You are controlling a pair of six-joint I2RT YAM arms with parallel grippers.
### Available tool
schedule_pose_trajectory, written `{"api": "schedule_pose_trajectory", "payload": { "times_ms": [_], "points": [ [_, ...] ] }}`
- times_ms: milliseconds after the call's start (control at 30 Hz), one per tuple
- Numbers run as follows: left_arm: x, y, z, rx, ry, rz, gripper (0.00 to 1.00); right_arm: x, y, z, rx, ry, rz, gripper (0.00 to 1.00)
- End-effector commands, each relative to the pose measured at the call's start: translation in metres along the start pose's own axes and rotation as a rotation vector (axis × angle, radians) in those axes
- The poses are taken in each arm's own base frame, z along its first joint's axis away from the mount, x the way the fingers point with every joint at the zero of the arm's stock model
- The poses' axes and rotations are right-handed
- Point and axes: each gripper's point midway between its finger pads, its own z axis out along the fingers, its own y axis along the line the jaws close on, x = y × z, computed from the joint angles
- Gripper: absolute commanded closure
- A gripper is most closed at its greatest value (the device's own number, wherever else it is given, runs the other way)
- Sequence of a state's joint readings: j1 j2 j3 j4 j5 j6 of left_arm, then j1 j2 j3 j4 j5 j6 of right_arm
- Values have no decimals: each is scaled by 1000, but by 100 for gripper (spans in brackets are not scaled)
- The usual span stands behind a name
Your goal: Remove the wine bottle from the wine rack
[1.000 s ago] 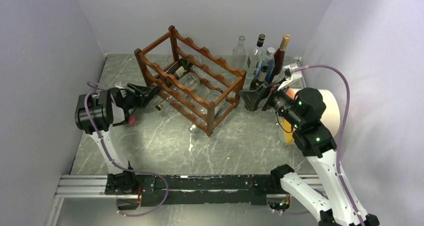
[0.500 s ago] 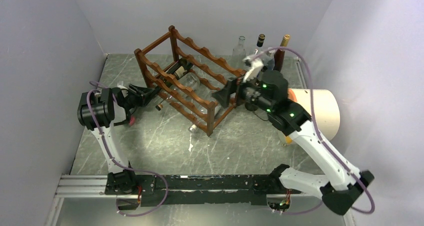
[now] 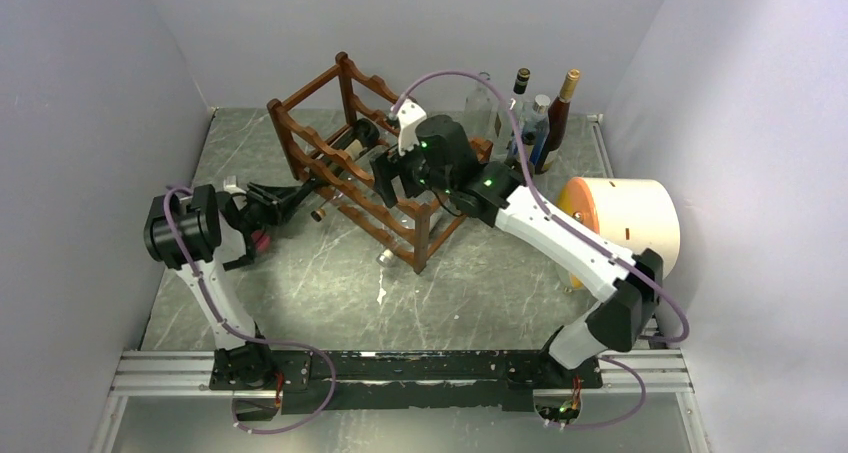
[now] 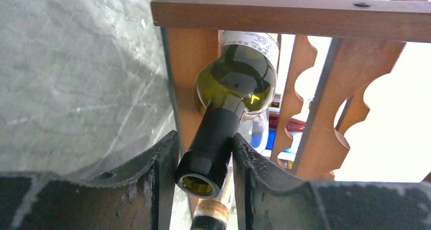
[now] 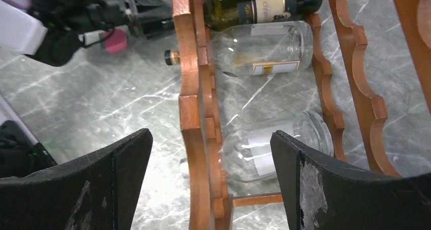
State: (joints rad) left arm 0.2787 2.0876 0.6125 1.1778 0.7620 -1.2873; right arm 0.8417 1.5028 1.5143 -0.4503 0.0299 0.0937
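The reddish-brown wine rack (image 3: 330, 163) stands at the table's middle. A dark green wine bottle (image 3: 352, 139) lies in it, neck toward the left. In the left wrist view the bottle (image 4: 236, 83) points its black-capped neck between my fingers. My left gripper (image 4: 204, 138) is shut on that neck at the rack's left end (image 3: 285, 195). My right gripper (image 5: 211, 136) is wide open and empty above the rack, straddling its scalloped front rail (image 5: 195, 138); from above it shows over the rack's middle (image 3: 388, 178).
Two clear bottles (image 5: 259, 50) (image 5: 269, 149) lie in the rack's lower tier; one corked neck (image 4: 211, 221) pokes out under the green bottle. Several upright bottles (image 3: 530, 113) stand at the back right. A big orange-ended roll (image 3: 620, 223) lies at the right.
My right arm swung left from the upright bottles to above the rack. My left arm barely moved, still at the bottle's neck.
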Motion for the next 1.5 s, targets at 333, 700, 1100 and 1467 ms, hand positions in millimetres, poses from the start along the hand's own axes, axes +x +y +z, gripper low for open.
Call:
{"api": "schedule_pose_trajectory", "payload": {
  "times_ms": [333, 700, 1100, 1467],
  "points": [
    [19, -13, -67, 33, -13, 4, 93, 28, -18, 45, 47, 42, 20, 26],
    [48, -14, -95, 1, 14, -32, 93, 39, -28, 61, 74, 65, 80, 49],
    [57, -22, -134, -101, 19, 17, 93, 33, -25, 69, 46, 41, 108, 52],
    [75, -29, -161, -190, -49, 107, 93, 32, -19, 78, 13, 33, 119, 54]
  ]
}}
